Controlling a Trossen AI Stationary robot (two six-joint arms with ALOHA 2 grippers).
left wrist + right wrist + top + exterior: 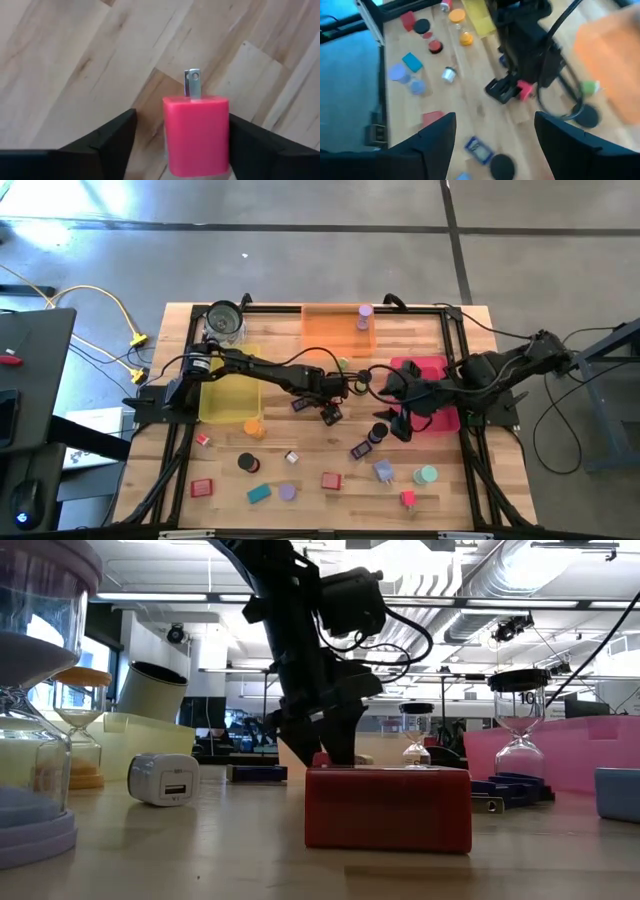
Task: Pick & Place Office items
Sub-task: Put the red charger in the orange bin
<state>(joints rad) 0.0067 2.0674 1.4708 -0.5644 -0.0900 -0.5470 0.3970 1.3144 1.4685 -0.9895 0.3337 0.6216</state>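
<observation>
— Lit evenly from above; bright ceiling strips (190,597) glaring in the low view, soft shadows only.
— Sharp overhead. Blurred in the right wrist view; nearest hourglass (35,690) out of focus.

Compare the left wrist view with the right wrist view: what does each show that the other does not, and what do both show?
Only the left wrist view shows the metal prongs on the pink plastic charger block. Only the right wrist view shows the scattered items, such as a teal block and an orange hourglass, plus the translucent yellow tray. Both show the pink charger between the left tool's fingers over the wooden table.
</observation>
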